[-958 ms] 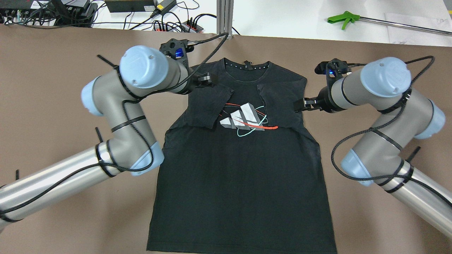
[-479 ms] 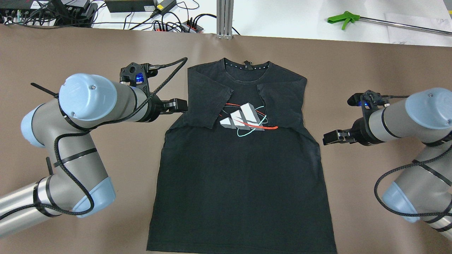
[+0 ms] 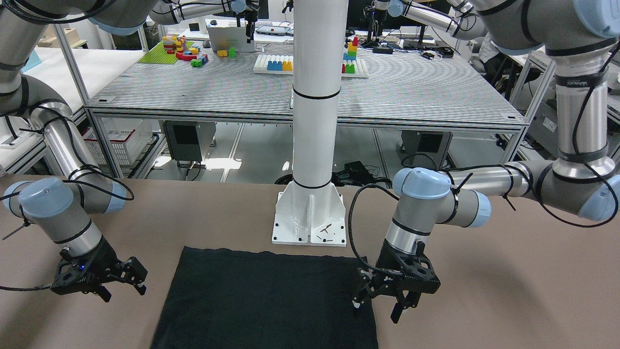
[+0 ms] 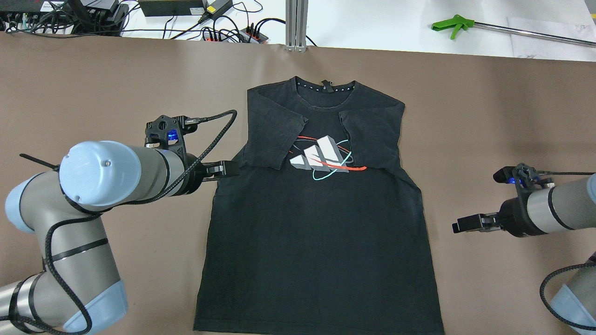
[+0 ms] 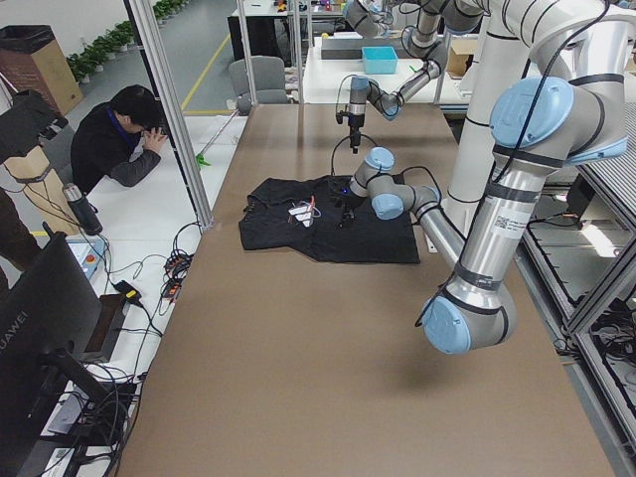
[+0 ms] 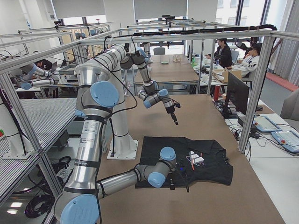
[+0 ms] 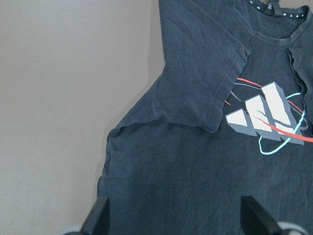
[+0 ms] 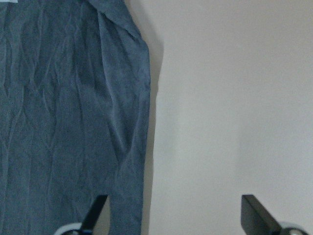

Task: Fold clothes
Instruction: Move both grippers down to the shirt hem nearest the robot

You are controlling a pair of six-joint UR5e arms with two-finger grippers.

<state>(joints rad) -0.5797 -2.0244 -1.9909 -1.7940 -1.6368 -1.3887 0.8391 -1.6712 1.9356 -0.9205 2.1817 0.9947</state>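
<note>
One black cotton t-shirt (image 4: 316,232) with a white, red and teal chest print (image 4: 321,156) lies flat, front up, mid brown matte tabletop (image 4: 93,83), collar away from robot. Both short sleeves (image 4: 274,135) are folded in over the chest, so the sleeve step looks done; a side fold of the body is likely next. Left gripper (image 4: 231,168) at shirt's edge near armpit, jaws spread, empty. Right gripper (image 4: 456,227) apart from opposite edge, jaws spread, empty. Next move needs matched pinches on thin, limp side edges. Cloth soft, lightly wrinkled, hemmed.
</note>
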